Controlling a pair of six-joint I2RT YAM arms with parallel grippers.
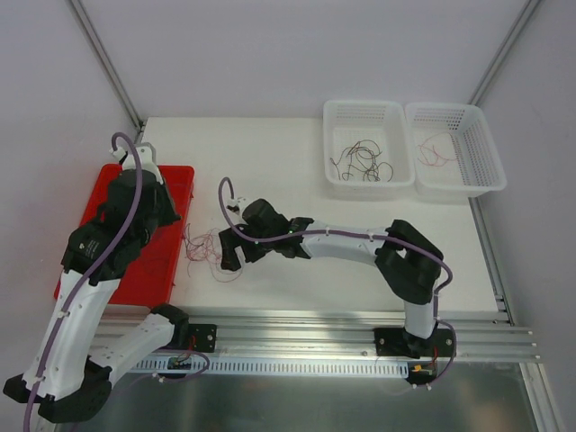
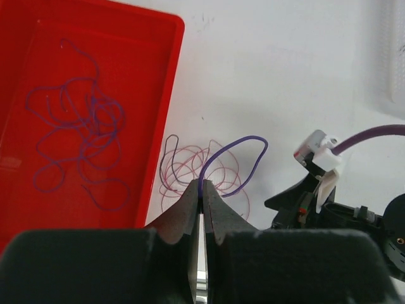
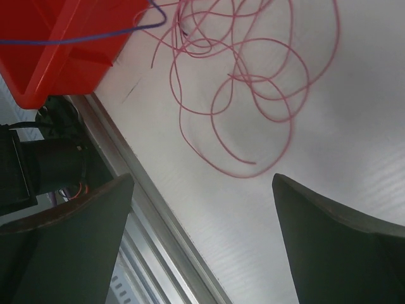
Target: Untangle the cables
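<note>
**A:** Start at the left. What's there?

**B:** A red tray (image 2: 158, 95) of glossy moulded plastic, rectangular with rounded corners and a raised rim. A purple tangle (image 2: 88, 126) of hair-thin wire lies loose on its floor in overlapping loops, with no single direction to it.

**A:** And the left gripper (image 2: 201, 195)?

**B:** Its two matte black fingers are pressed together just past the tray's right rim, pinching a purple strand (image 2: 243, 139). In the left wrist view the strand rises from the pinch, arches to the right and curves back down in a narrow hoop, its long axis leaning up and right. The right wrist view shows purple wire running as a nearly straight line across the tray corner.

**A:** What lies under that hoop?

**B:** The pink-red coils (image 3: 253, 82) lie flat on the smooth white table (image 1: 297, 189) beside the tray. They are several round loops laid over each other, with one free end curling toward the metal rail (image 1: 315, 317) at the near edge. A darker strand loops at their left side.

**A:** The right gripper (image 3: 202, 180)?

**B:** It hangs over those coils with its jaws spread wide and nothing between the fingers. It doesn't touch the wire.

**A:** Further right?

**B:** Two white lattice-walled plastic baskets stand side by side at the far right corner. The left basket (image 1: 337, 112) holds dark wires (image 1: 364, 162) in curly loops. The right basket (image 1: 486, 144) holds a little red wire (image 1: 438, 151).
</note>
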